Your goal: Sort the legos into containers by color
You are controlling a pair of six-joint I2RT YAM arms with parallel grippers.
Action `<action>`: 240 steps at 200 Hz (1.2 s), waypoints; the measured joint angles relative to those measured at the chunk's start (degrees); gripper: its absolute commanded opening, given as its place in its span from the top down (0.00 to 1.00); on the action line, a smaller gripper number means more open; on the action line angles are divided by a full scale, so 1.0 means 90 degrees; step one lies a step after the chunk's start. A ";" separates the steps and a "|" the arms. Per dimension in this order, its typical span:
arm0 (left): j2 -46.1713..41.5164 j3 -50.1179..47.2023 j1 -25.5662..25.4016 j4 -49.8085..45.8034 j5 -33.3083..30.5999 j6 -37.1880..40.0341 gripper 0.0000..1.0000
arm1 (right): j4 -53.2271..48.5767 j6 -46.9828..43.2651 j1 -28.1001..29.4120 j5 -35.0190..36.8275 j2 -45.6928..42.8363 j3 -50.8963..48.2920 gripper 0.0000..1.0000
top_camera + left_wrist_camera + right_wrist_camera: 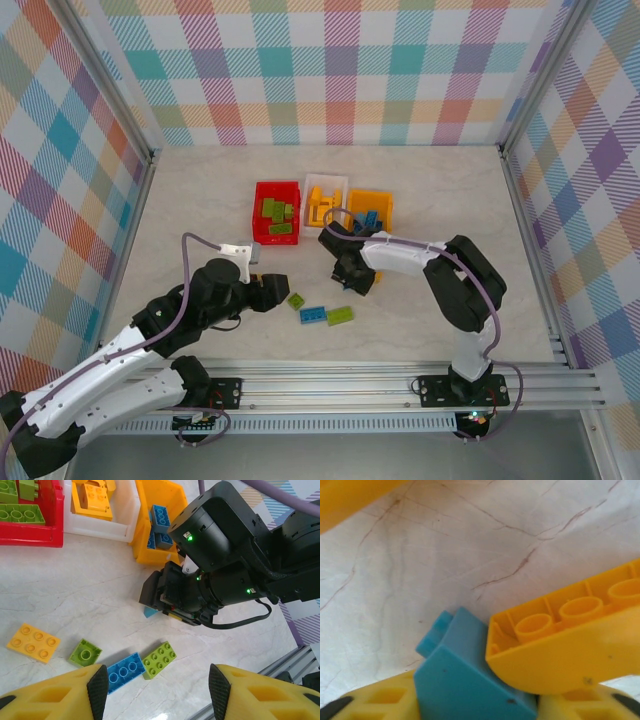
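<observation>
blue brick (470, 675) pinched in right gripper (477, 711) — left gripper (158, 691) agape

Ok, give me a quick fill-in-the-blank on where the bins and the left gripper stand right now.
The red bin holds only ___ bricks. The sorted blue bricks lie in the ___ bin. The left gripper hangs over the loose bricks with its jaws ___.
Missing words: green; orange-yellow; open.
</observation>
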 measured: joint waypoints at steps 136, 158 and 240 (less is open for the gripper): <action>0.1360 0.0515 0.0000 0.0534 0.0175 0.0180 0.43 | -0.0083 -0.2055 -0.0250 0.0860 -0.1994 0.0321 0.68; 0.1899 0.0906 -0.0022 0.0787 0.0272 0.0211 0.43 | -0.0107 -0.2776 -0.1069 0.0522 -0.1413 0.1005 0.68; 0.3891 0.2164 -0.0651 0.1185 0.0092 0.0284 0.43 | -0.0607 -0.4218 -0.2059 -0.0425 0.0809 0.3089 0.37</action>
